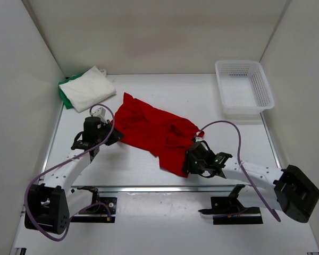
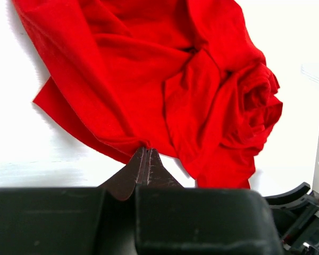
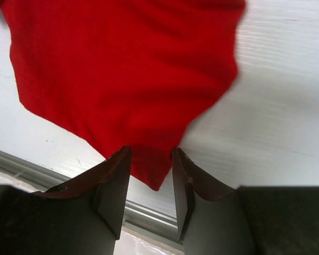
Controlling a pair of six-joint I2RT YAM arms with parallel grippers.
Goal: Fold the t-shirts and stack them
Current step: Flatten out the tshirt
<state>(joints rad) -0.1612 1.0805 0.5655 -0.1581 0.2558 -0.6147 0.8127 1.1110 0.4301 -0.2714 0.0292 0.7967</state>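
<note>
Your left pincer is clamped tight on the near edge of the red t-shirt — the cloth draws into a small peak right at its tips. The rest spreads away ahead of it, crumpled into a rose-like knot toward its far right.

Your right pincer stands with its fingers apart. A pointed corner of the same shirt lies in the gap between them, and the jaws are not closed on it.

The shirt lies on the table, stretched between your two pincers, wrinkled and unfolded.

Beyond your left pincer, in the far left corner, the white t-shirt sits folded on top of the green t-shirt, of which only an edge shows. The mesh basket stands well beyond your right pincer — at the far right, apart from the red cloth.
</note>
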